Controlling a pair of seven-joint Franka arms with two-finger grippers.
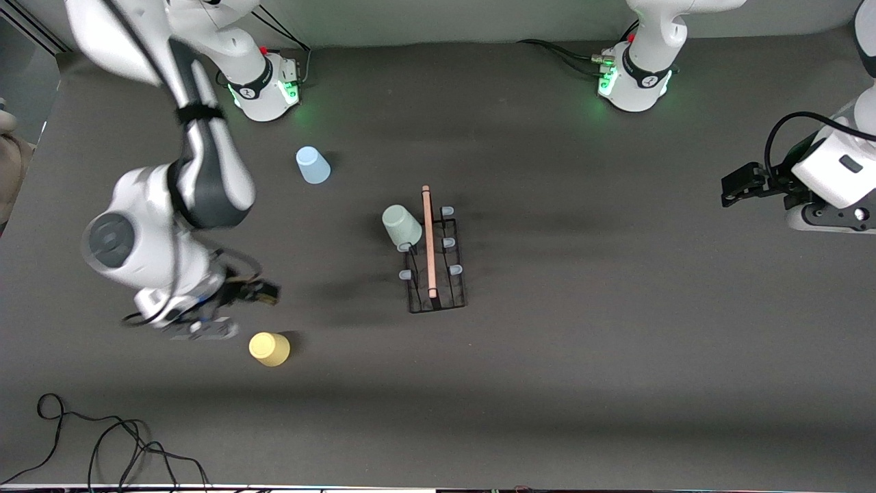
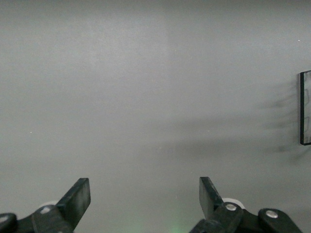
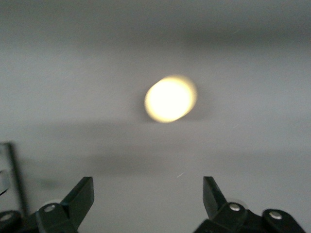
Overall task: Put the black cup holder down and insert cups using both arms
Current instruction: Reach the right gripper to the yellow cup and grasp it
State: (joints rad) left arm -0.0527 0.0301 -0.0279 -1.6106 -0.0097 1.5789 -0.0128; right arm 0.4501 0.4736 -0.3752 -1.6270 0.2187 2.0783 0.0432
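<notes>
Your right gripper (image 1: 263,293) hangs with fingers spread and empty, well above the table beside the yellow cup (image 1: 269,348). Your left gripper (image 1: 733,186) waits spread at its table end. The black cup holder (image 1: 436,274) stands mid-table, the mint cup (image 1: 402,226) hung on it; the blue cup (image 1: 313,165) sits farther from the camera, bare table all around.

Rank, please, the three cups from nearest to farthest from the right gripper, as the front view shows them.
The right gripper is open, well above the table toward the right arm's end.
1. Yellow cup: on the table nearest the gripper.
2. Mint green cup: tilted on the black cup holder, mid-table.
3. Light blue cup: on the table toward the right arm's base.
</notes>
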